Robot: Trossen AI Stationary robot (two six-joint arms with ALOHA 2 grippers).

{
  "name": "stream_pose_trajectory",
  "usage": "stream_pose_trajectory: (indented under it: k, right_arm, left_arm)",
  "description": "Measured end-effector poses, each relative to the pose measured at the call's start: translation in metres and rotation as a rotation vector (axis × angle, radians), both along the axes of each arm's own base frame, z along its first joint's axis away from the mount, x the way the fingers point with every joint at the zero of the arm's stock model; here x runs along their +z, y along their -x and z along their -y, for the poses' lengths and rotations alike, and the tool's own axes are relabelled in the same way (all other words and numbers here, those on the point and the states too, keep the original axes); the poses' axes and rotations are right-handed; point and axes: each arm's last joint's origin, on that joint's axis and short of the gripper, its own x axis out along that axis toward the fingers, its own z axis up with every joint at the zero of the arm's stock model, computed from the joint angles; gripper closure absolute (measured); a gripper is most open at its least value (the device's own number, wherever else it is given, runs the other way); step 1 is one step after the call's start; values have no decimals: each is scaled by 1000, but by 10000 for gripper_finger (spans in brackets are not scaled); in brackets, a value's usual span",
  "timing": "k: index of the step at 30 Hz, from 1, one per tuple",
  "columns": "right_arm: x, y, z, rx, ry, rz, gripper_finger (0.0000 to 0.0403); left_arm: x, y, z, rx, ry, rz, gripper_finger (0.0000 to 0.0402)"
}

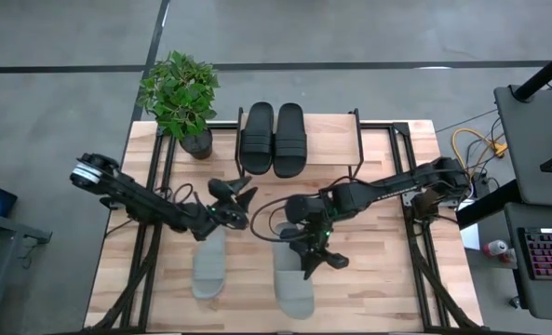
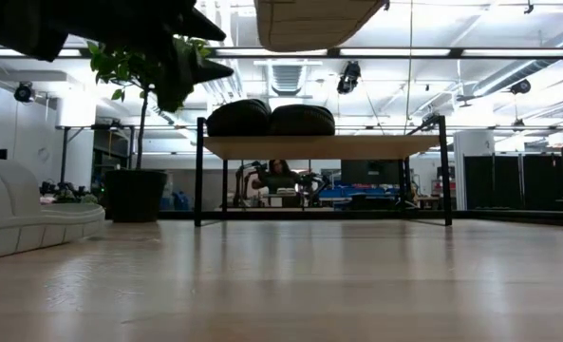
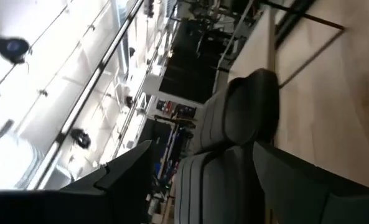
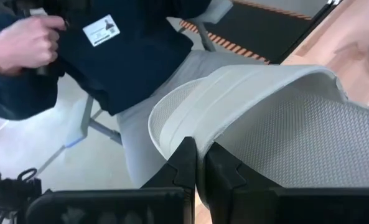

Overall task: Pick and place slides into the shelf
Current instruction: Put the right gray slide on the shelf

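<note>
The right tool, clamped on a grey slide's strap, should lift it level to the shelf beside the 2 black slides, while the left tool waits apart.

Robotics lab: concrete floor, ceiling strip lights, workstation keyboard.

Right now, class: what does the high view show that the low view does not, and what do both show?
Only the high view shows both arms whole: the open left gripper and the right gripper shut on a grey slide. Only the low view shows the room beyond and a lifted sole overhead. Both show the black slides on the shelf, the plant and the second grey slide flat on the table.
</note>
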Motion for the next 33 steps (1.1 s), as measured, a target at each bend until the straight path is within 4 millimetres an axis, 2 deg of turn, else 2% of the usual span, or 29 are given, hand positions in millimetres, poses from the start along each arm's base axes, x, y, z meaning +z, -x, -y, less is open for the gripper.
stream_pose_trajectory:
  k: [8,18,33]
  right_arm:
    - [13,3,-8,74,-21,33,394]
    - [18,5,-14,140,-60,53,394]
    - [19,5,-13,156,-51,89,394]
  left_arm:
    - [2,-14,5,2,-42,-37,143]
    - [-3,-16,7,-17,-125,-119,143]
    - [3,-18,29,-320,-201,-85,143]
